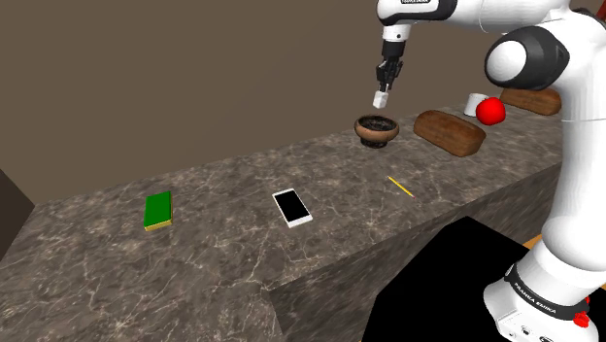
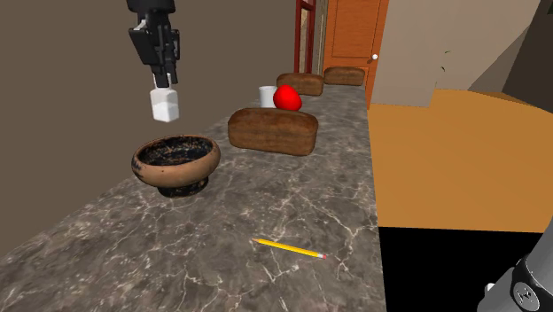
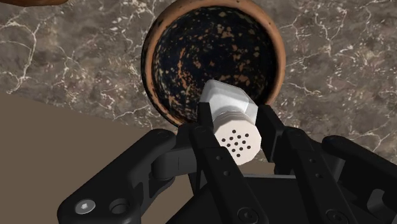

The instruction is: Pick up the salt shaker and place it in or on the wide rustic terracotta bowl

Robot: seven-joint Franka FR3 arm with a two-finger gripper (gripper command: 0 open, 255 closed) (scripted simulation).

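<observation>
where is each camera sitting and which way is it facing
Shoulder view: beside and slightly behind the arm, looking down along the marble counter; the arm rises at the right, and the tool holds the salt shaker above the bowl.
Second exterior view: low over the counter, facing along it toward the orange door; the tool enters top left, and an arm joint shows bottom right.
Wrist view: on the hand, looking down into the bowl; black fingers clasp the salt shaker.
Both exterior views share the tool, salt shaker, bowl and pencil.

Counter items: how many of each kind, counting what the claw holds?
Bread loaves: 3
Bowl: 1
Salt shaker: 1
Red fruit: 1
White cup: 1
Pencil: 1
Phone: 1
Green book: 1
Total: 10
</observation>
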